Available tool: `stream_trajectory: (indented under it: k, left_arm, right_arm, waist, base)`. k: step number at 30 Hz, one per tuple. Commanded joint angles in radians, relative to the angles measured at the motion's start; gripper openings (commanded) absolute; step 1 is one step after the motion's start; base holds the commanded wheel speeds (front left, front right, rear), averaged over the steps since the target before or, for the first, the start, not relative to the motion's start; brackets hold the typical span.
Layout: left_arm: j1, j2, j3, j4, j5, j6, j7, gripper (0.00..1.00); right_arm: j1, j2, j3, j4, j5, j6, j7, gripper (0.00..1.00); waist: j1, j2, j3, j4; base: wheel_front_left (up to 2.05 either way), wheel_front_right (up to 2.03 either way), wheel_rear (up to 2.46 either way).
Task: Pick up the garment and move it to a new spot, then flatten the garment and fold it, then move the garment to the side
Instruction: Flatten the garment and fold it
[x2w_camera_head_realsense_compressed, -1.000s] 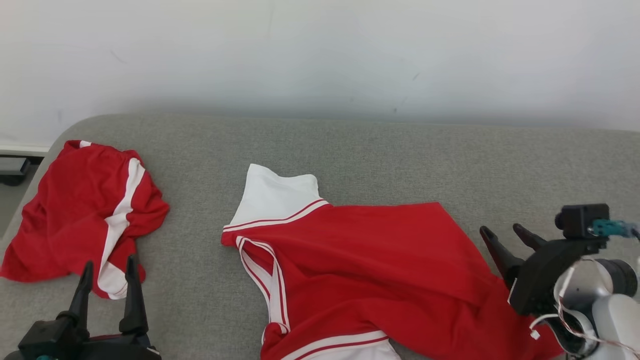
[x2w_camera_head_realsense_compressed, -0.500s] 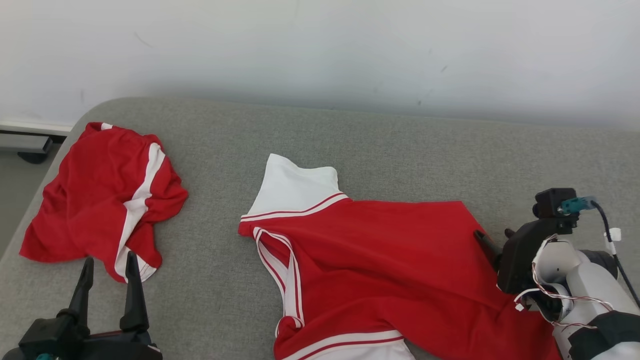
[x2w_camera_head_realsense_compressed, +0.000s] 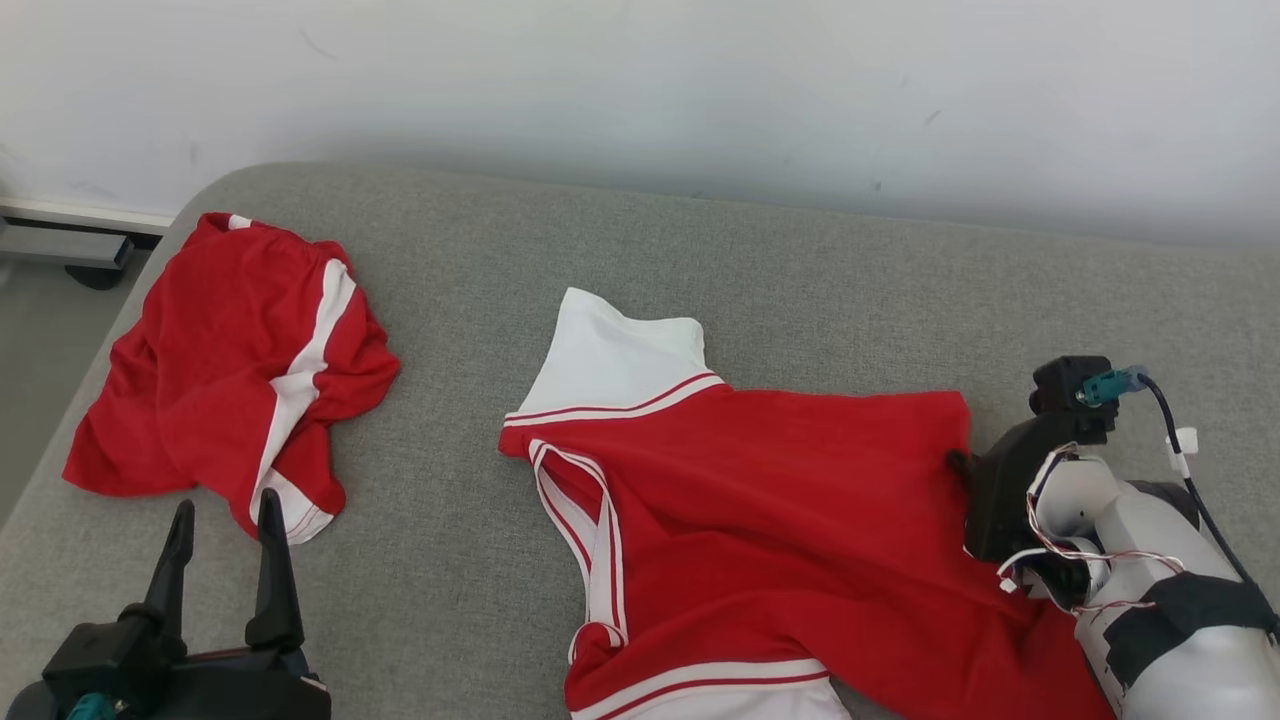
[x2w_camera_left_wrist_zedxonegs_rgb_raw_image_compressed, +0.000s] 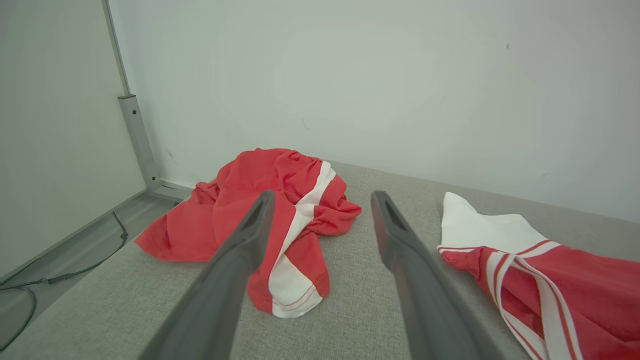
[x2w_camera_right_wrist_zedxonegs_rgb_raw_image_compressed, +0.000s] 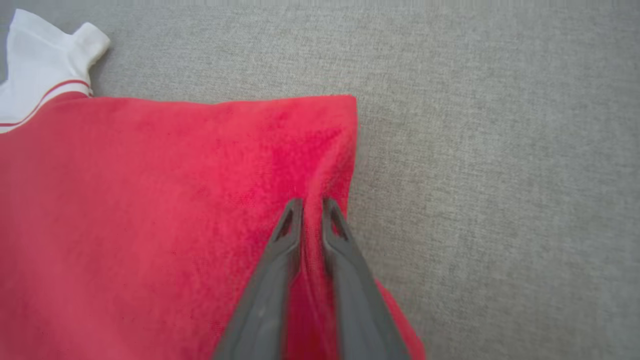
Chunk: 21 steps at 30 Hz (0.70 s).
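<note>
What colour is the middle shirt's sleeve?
White sleeve with a red stripe; clearest in the head view.

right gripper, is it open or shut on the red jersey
Shut on the red jersey: in the wrist view the right gripper has its fingers nearly together, pinching a ridge of cloth near its edge.

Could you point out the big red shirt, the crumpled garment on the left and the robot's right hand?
shirt (x2w_camera_head_realsense_compressed: 760, 500): head view, red middle panel.
crumpled garment (x2w_camera_head_realsense_compressed: 200, 370): head view, red part left of its white stripe.
right hand (x2w_camera_right_wrist_zedxonegs_rgb_raw_image_compressed: 311, 204): right wrist view, between its fingertips, pinching the shirt.
</note>
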Motion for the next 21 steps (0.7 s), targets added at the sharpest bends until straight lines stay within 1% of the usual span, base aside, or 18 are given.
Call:
stream_trajectory:
  k: [1,5,12,21]
  left_arm:
    - [-0.011,0.001,0.006,0.003,0.0,-0.004,-0.006,1.0]
    - [-0.009,-0.001,0.012,0.008,0.002,-0.006,-0.006,1.0]
    - [-0.017,-0.007,0.011,0.006,0.009,-0.012,-0.006,1.0]
    - [-0.035,-0.019,0.006,0.011,0.015,-0.023,-0.006,1.0]
  right_arm:
    - [-0.023,-0.012,0.011,0.005,0.014,0.003,-0.021,0.0]
    - [-0.065,-0.029,0.035,0.003,0.046,0.003,-0.07,0.0]
    - [-0.165,-0.079,0.055,0.016,0.076,0.003,-0.154,0.0]
    - [-0.293,-0.114,0.09,0.081,0.051,0.003,-0.222,0.0]
  waist:
    - [-0.0001,0.0,0.0,0.0]
    - [-0.0001,0.0,-0.004,-0.004]
    - [-0.0001,0.0,0.001,0.0]
    - [-0.0001,0.0,0.027,0.03]
  base:
    - [0.0,0.0,0.0]
    - [0.0,0.0,0.0]
    - [0.0,0.0,0.0]
    - [0.0,0.0,0.0]
